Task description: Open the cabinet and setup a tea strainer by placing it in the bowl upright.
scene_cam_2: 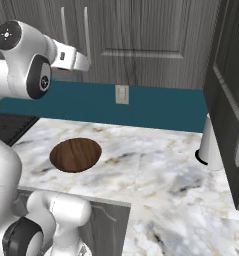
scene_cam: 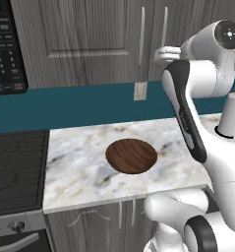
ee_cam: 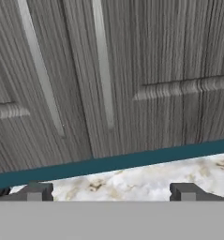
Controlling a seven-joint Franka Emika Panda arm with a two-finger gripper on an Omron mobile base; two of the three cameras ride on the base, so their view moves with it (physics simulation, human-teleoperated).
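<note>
The grey wood-grain cabinet (scene_cam: pixel 84 39) (scene_cam_2: pixel 141 35) (ee_cam: pixel 179 42) hangs over the counter with both doors closed. Its two long silver handles (ee_cam: pixel 103 65) run side by side at the middle seam. My gripper (scene_cam: pixel 158 55) (scene_cam_2: pixel 83 62) (ee_cam: pixel 111 192) is raised just in front of the lower ends of those handles, open, with nothing between its fingers. The dark brown wooden bowl (scene_cam: pixel 132 155) (scene_cam_2: pixel 75 154) lies empty on the marble counter (scene_cam: pixel 79 167), below the gripper. The tea strainer is out of view.
A black stove (scene_cam: pixel 18 167) borders the counter's left edge, with a microwave (scene_cam: pixel 6 49) above it. A white canister (scene_cam: pixel 232 115) (scene_cam_2: pixel 209 145) stands at the counter's right, beside a tall dark cabinet (scene_cam_2: pixel 231 100). A wall outlet (scene_cam: pixel 140 90) sits on the teal backsplash.
</note>
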